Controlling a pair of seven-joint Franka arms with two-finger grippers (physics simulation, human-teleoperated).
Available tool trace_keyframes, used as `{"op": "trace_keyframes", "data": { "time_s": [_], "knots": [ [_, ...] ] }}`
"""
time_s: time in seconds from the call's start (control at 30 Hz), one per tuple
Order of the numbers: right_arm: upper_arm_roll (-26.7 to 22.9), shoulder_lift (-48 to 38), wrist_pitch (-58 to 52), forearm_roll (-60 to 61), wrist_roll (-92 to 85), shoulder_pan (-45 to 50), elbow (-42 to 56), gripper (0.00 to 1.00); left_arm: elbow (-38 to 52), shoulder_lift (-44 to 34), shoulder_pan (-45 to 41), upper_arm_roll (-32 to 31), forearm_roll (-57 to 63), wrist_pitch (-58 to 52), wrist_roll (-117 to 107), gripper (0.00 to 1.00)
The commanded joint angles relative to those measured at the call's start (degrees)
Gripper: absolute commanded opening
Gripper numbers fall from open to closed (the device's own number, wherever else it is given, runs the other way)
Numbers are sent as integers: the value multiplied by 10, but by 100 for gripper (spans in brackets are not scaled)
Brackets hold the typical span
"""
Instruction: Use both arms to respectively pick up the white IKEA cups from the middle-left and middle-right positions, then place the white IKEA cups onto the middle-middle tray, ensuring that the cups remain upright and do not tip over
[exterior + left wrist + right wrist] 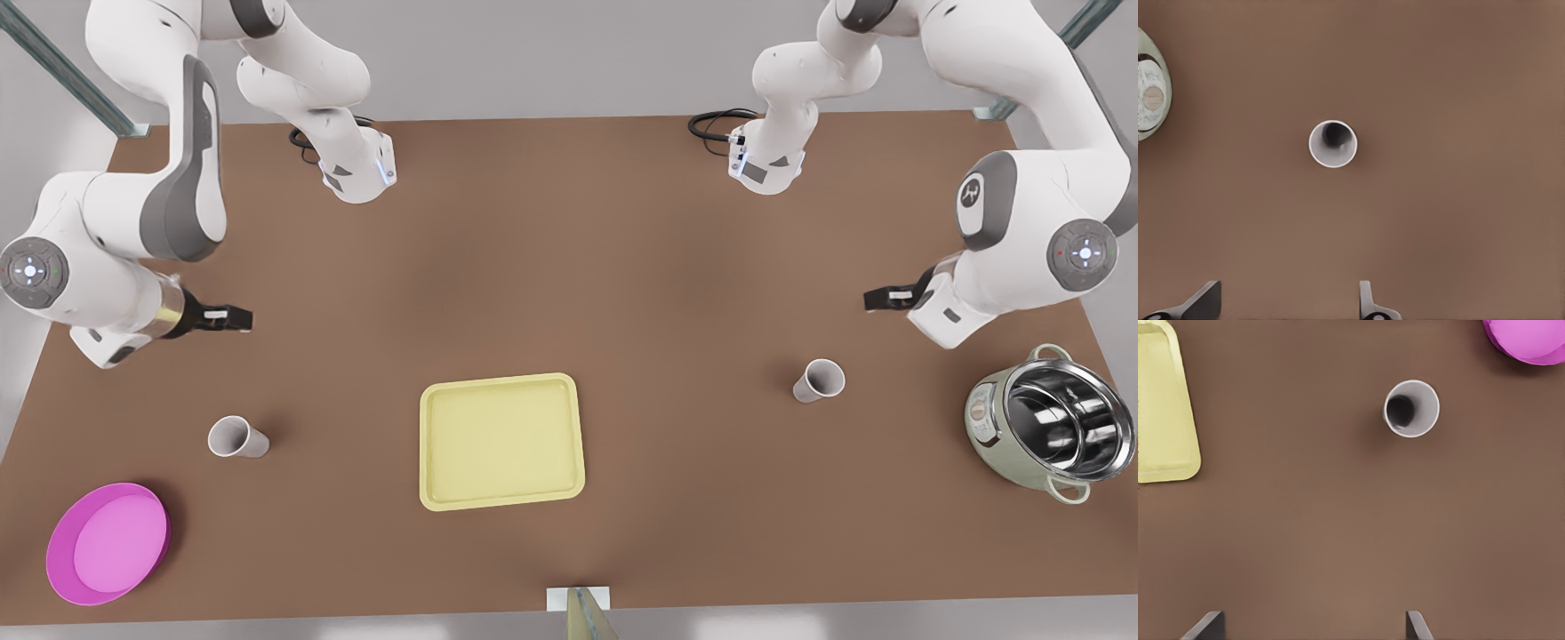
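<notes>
We drop both spread pincers, left and right, squarely over the upright off-white tapered cups before pinching.

No readable words or numbers anywhere. The arm on the front view's right bears a small white round logo, its character unclear. The pot carries a pale panel, its markings illegible.

Brown table — tray, two cups, pot, pink plate.
</notes>
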Motion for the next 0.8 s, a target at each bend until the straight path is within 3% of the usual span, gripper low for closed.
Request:
{"op": "trace_keyframes", "data": {
  "time_s": [0.0, 0.1, 0.27, 0.4, 0.6, 0.77],
  "knots": [
    [-1, -2, 69, 2, -27, -2, -3, 100, 2, 0, -4, 6, -15, 39, 10, 100],
    [-2, 1, 67, 10, -28, -5, -3, 100, 1, 10, -4, 6, -15, 43, 10, 100],
    [-2, 130, 106, 3, -138, -16, 67, 100, -119, 80, 26, 14, -15, 277, 11, 100],
    [-2, 182, 167, 9, -165, -47, 67, 100, -172, 106, 28, 14, -15, 373, 10, 100],
    [-2, 255, 281, 13, -168, -56, 64, 100, -230, 129, 35, 27, -15, 423, 10, 100],
    [-2, 273, 306, 13, -171, -61, 63, 100, -237, 158, 44, 28, -16, 431, 10, 100]
  ]
}}
